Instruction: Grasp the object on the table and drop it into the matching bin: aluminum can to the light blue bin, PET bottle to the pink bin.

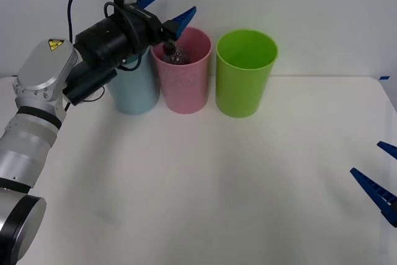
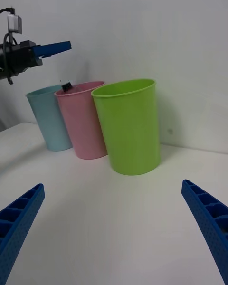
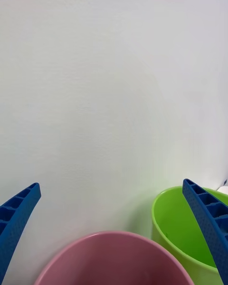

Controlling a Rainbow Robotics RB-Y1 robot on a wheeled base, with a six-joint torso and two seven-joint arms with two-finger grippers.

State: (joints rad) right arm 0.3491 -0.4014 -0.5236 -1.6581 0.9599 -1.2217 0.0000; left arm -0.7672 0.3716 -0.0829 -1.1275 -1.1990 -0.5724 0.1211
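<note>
The PET bottle, clear with a black cap, is inside the pink bin, its top near the rim. In the right wrist view its black cap shows just above the pink bin. My left gripper hangs open right above this bin with nothing between its fingers; in the left wrist view the gripper stands over the pink rim. The light blue bin stands to the left of the pink one, partly behind my left arm. My right gripper is open, raised above the table's right edge.
A lime green bin stands just right of the pink bin, all three in a row at the back of the white table. A plain white wall rises close behind them.
</note>
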